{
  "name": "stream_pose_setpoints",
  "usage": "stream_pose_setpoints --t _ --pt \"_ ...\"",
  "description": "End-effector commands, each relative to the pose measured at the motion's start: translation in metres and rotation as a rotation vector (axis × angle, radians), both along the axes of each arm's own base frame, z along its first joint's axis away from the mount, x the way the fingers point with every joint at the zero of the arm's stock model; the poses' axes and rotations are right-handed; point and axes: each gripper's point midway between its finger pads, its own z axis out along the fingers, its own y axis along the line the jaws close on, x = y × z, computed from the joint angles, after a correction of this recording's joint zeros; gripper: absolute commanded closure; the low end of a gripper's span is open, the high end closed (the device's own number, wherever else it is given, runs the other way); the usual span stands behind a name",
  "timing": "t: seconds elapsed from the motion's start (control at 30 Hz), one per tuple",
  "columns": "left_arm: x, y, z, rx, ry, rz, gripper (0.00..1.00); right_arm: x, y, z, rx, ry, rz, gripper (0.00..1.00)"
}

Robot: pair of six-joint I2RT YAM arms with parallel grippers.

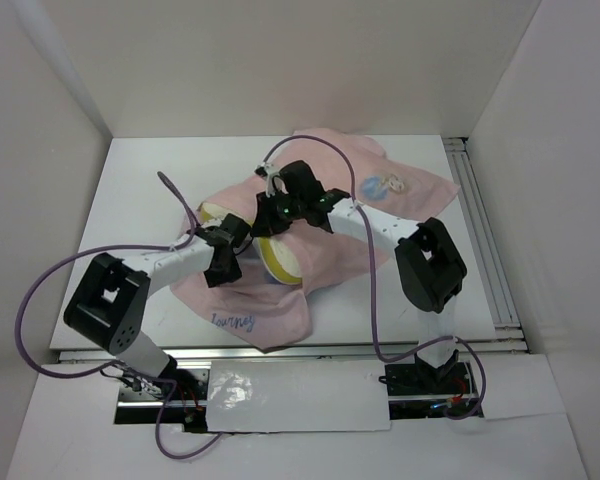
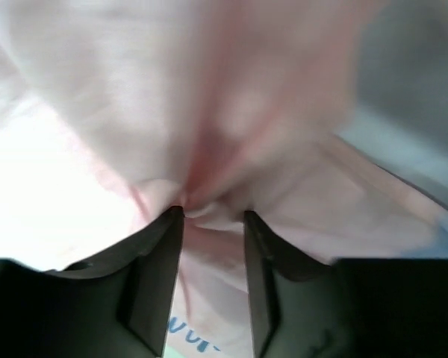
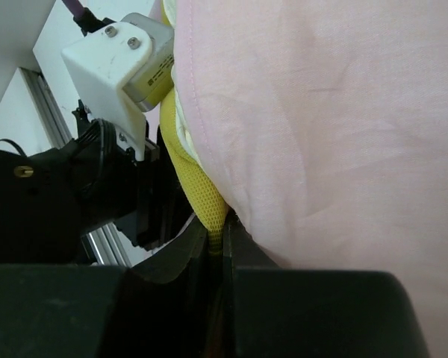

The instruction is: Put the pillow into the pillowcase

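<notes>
The pillowcase [image 1: 270,312] is spread in a crumpled heap across the middle of the table [image 1: 140,180], pink side up. A small figure print [image 1: 382,186] is seen on a fold at its far right, and blue lettering [image 1: 232,321] near its near edge.

The pillow [image 1: 280,262] is located at the centre of the heap and is largely covered by the pink fabric. A yellow edge is exposed between the two grippers, and a second yellow patch is exposed at the left side of the heap.

The left gripper [image 2: 213,220] is positioned at the left of the exposed edge, pressed into the pillowcase. Its jaws are set partly apart, and pink folds are gathered to a point between the fingertips. Whether the fabric is clamped cannot be told.

The right gripper [image 3: 216,227] is positioned just far of the exposed edge. Its jaws are drawn narrow and are closed on the yellow mesh border of the pillow. The pillowcase is draped against the pillow directly beside that grip. In the right wrist view the white camera housing [image 3: 119,56] of the left arm is seen close to the pillow
</notes>
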Motion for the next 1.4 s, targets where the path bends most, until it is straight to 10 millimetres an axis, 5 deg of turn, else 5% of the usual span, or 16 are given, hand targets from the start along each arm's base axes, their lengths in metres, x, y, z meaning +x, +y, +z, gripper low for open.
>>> stream_pose_setpoints --t 0.0,0.2,0.4,0.53,0.63,0.73,0.93,1.13,1.37 --pt "-0.025 0.026 -0.002 0.135 0.125 0.129 0.51 0.023 -0.004 0.049 0.087 -0.093 -0.04 1.0" --pt "-0.025 0.038 0.012 0.195 0.11 0.211 1.0 0.031 -0.02 0.055 0.058 -0.138 -0.112 1.0" --pt "-0.018 0.047 0.058 0.156 -0.062 0.217 1.0 0.035 -0.036 0.053 0.021 -0.178 -0.153 1.0" --pt "0.009 0.006 0.089 -0.061 -0.225 0.012 1.0 0.027 -0.03 0.055 0.056 -0.167 -0.099 1.0" --pt "0.027 -0.017 0.104 -0.123 -0.359 -0.119 0.65 0.024 -0.028 0.056 0.066 -0.154 -0.087 1.0" --pt "0.036 -0.027 0.104 -0.127 -0.401 -0.182 0.47 0.024 -0.026 0.072 0.092 -0.176 -0.079 1.0" --pt "0.056 -0.027 0.078 -0.007 -0.41 -0.143 0.44 0.02 -0.018 0.086 0.132 -0.168 -0.035 1.0" --pt "0.078 -0.031 0.081 0.052 -0.589 -0.153 0.43 0.017 -0.012 0.084 0.153 -0.138 -0.01 1.0" --pt "0.095 -0.036 0.068 0.136 -0.604 -0.166 0.43 0.017 -0.009 0.088 0.183 -0.114 0.019 1.0"
